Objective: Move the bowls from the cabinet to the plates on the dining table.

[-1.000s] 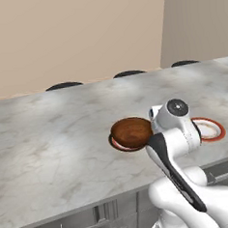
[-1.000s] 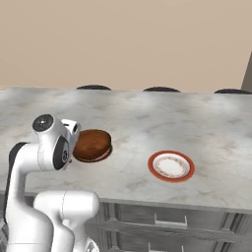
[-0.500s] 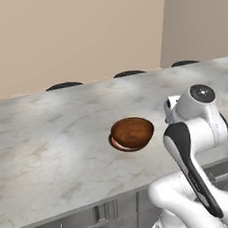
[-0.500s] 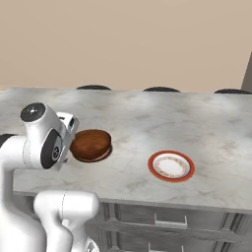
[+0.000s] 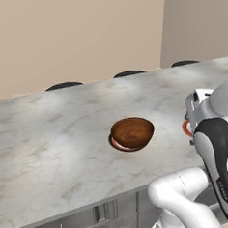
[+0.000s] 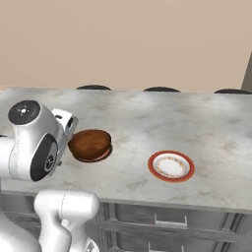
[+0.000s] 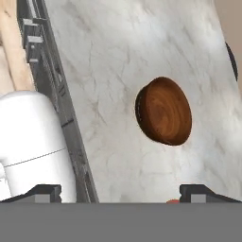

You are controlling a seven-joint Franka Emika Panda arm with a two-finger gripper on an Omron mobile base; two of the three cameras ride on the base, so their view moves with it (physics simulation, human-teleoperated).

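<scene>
The gripper [image 7: 120, 193] has its two fingers wide apart and holds nothing. It hangs near the front edge of the dining table [image 6: 147, 118]. The brown bowl [image 5: 132, 132] sits on a plate on the table. The other plate [image 6: 171, 166] lies bare, off to the right.
</scene>
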